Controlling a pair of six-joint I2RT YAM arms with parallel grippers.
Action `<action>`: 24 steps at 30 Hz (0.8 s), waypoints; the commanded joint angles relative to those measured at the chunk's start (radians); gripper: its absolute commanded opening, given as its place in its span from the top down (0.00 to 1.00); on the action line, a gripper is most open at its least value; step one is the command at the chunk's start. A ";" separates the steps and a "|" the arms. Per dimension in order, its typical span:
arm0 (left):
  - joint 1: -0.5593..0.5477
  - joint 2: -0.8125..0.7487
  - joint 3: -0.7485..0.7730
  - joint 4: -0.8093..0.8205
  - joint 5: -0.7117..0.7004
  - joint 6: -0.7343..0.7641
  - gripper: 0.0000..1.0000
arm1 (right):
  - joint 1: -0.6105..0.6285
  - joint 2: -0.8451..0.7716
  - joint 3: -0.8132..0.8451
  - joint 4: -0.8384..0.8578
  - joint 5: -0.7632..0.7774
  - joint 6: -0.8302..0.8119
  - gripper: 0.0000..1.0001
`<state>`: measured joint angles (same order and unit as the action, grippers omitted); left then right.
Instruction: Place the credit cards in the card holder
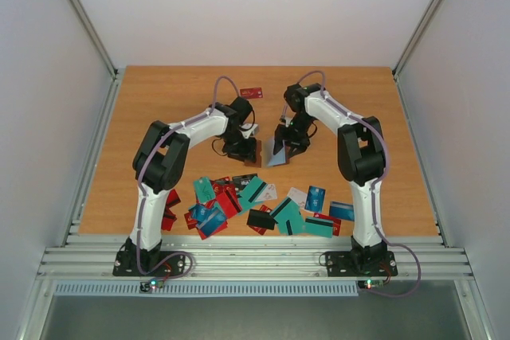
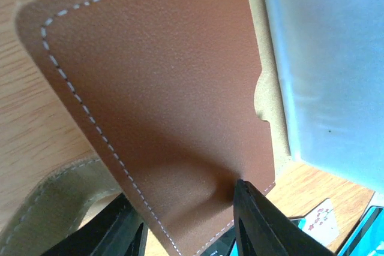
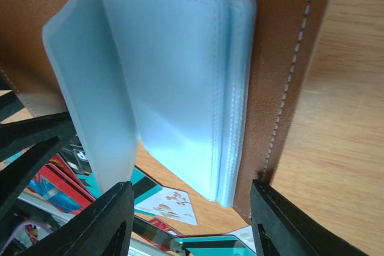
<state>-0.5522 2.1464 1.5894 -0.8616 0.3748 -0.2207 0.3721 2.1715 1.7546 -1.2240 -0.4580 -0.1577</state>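
Note:
The brown card holder (image 1: 256,151) stands open on the table between my two grippers. In the left wrist view its stitched leather cover (image 2: 162,88) fills the frame. My left gripper (image 2: 180,193) is part open at that cover, and one fingertip (image 2: 243,193) dents the leather. My right gripper (image 3: 191,185) is open. It straddles the clear plastic sleeves (image 3: 174,88) and the other brown cover (image 3: 282,58), with one sleeve leaf fanned out to the left. The credit cards (image 1: 255,201) lie in a loose pile of teal, red, blue, black and white near the front edge.
A single red card (image 1: 251,92) lies at the back of the wooden table (image 1: 159,101). White side walls enclose the table. Under the holder, a white flowered card (image 3: 171,205) and a teal card (image 3: 216,247) show in the right wrist view.

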 commanded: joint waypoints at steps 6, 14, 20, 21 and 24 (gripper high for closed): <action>-0.012 -0.045 -0.033 0.042 0.010 -0.009 0.59 | 0.009 0.049 0.116 -0.121 0.053 -0.071 0.46; -0.017 -0.052 -0.029 0.039 -0.002 -0.007 0.59 | 0.039 0.090 0.186 -0.146 0.066 -0.073 0.58; -0.019 -0.052 -0.024 0.039 0.004 -0.008 0.59 | 0.055 0.116 0.227 -0.147 0.048 -0.071 0.63; -0.019 -0.052 -0.025 0.038 0.006 -0.009 0.59 | 0.057 0.119 0.232 -0.142 0.038 -0.071 0.64; -0.018 -0.059 -0.028 0.043 0.019 -0.012 0.60 | 0.065 0.126 0.232 -0.113 0.003 -0.063 0.66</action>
<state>-0.5644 2.1330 1.5677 -0.8406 0.3782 -0.2283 0.4221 2.2826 1.9564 -1.3472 -0.4175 -0.2226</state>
